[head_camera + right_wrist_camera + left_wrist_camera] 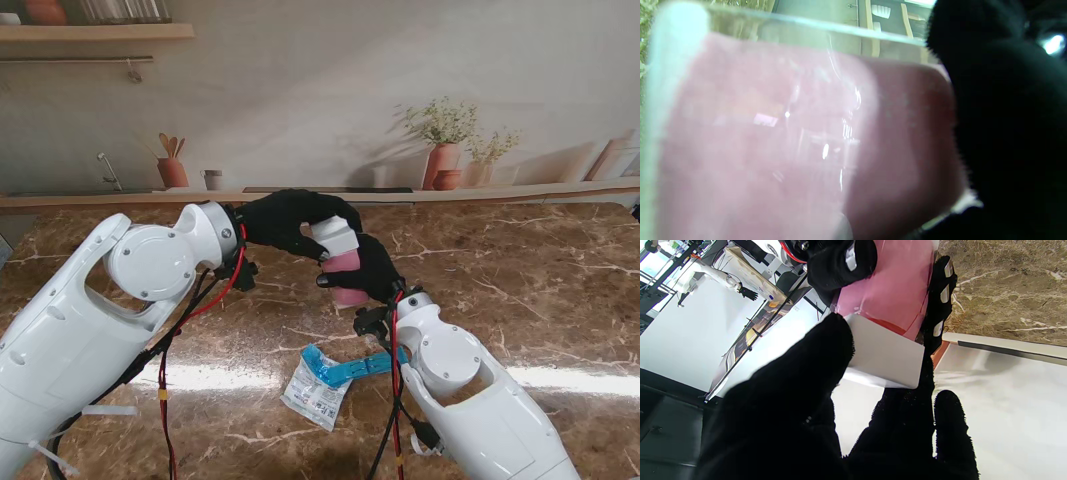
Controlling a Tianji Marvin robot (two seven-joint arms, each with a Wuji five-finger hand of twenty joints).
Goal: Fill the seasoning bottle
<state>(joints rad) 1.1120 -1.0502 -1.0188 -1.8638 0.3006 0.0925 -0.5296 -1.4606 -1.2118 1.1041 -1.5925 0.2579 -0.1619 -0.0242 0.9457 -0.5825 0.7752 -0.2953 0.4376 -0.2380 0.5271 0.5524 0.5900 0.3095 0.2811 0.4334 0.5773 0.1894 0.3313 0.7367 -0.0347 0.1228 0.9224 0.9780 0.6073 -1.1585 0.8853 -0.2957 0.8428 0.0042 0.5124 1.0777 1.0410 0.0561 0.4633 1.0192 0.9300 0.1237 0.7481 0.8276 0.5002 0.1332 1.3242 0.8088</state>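
One seasoning bottle [345,268], two robot hands, one packet [316,392]

A clear plastic seasoning bottle [346,275] filled with pink powder is held off the brown marbled table [540,290], near its middle. A square white cap [337,238] sits on its top end, tilted toward the left. A torn white refill sachet with a blue strip [322,385] lies flat on the table, nearer to me than the bottle.
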